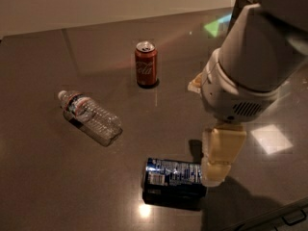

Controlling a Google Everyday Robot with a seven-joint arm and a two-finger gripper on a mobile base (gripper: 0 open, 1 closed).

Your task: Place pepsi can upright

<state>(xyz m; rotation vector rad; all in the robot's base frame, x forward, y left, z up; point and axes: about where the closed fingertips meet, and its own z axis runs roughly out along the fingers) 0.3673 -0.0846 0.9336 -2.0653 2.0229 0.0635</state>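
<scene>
Dark blue aluminium pepsi can [171, 176] with white and silver label print lies on its side on the glossy dark brown table [43, 191], near edge, a little right of centre. Long axis runs left to right. That is the fault the task names: the can wants standing on its end, and as it lies it can roll toward or away from the camera.

Cream-coloured two-piece gripper [213, 176] hangs below the big white wrist housing [240, 81], pointed down at the table. Its tip overlaps the can's right end in the view; the cream block hides that end, so whether it is touching the can I cannot tell. The gripper is open, not grasping the can. It looks to be aimed at the end and not over the middle, possibly so the can can be gripped and swung up about that end, but that is a reading, not a sighting.

Can relative to gripper: left of it, at the same nearness, label facing up and toward the camera. No part of the can is lifted; its dark underside rests flat on the table.

Other items:
- Red cola can [146, 64], upright, far side, well apart from the gripper.
- Clear plastic water bottle [91, 117], on its side, left of centre, cap pointing far-left, well apart from the blue can.

Neither crowds the spot where the can would stand.
</scene>
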